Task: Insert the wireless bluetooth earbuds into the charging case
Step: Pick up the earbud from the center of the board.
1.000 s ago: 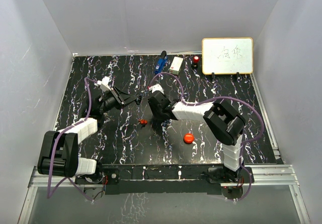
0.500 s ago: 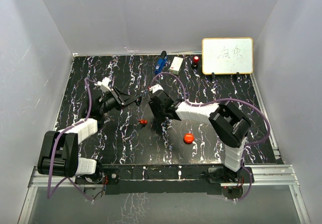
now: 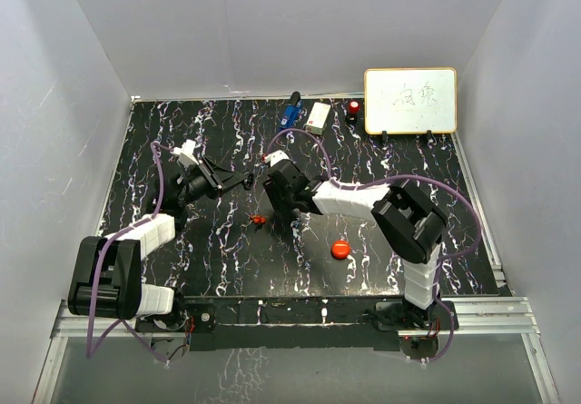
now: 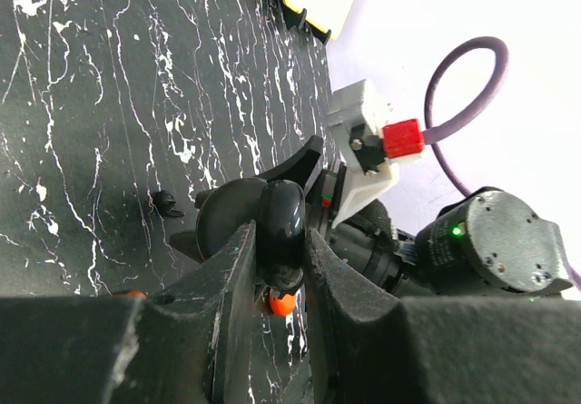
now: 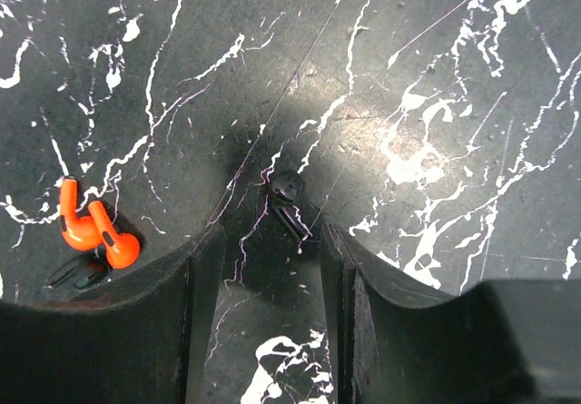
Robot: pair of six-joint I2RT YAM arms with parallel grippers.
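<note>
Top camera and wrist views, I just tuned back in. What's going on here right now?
The left hand is shut on a glossy black round disc. The right hand is open and low over the table, with its fingers on either side of the mostly black earbud, which is not yet gripped. Two orange earbuds and another black one lie on the table close by. The red round puck sits apart, nearer the arm bases. None of these earbuds is in a case yet.

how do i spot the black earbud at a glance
On the black white-veined table, find the right gripper pointing down near the middle. The small black earbud lies at the mouth of its open fingers, untouched; unlike the two orange earbuds nearby, it is all black.
</note>
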